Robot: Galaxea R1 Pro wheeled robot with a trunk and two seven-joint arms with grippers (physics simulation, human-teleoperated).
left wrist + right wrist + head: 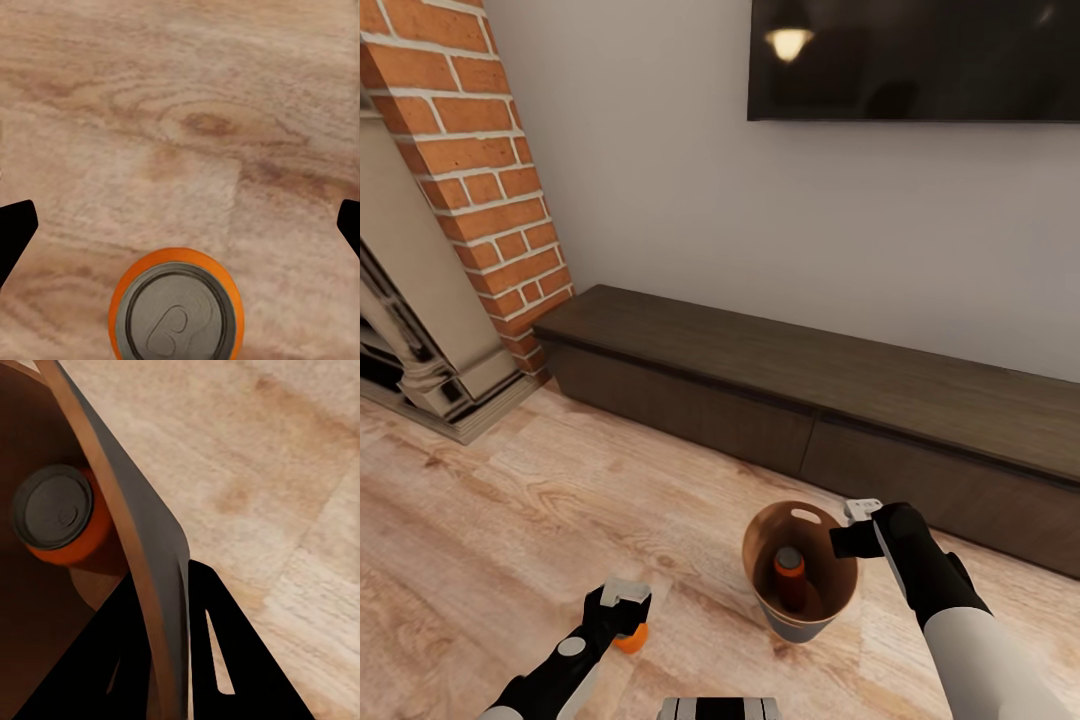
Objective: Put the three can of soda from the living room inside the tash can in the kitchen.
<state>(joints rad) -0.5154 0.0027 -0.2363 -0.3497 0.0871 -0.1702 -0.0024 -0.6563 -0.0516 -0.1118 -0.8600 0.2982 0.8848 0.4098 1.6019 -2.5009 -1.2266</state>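
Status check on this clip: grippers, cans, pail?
Right gripper clamped on pail rim. Left gripper open over orange can on floor. Another orange can in pail.

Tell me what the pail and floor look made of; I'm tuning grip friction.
Pail: likely smooth matte plastic or painted metal, judging by its thin wall and flat grey outside with tan inside. Floor: light wood planks, with visible grain, knots and plank seams.

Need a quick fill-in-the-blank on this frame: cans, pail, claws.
1. The can inside the pail is ____ in colour.
2. The right claw is clamped on the pail's ____.
3. The left claw hovers over an orange can standing on the ____.

Missing words: orange; rim; floor
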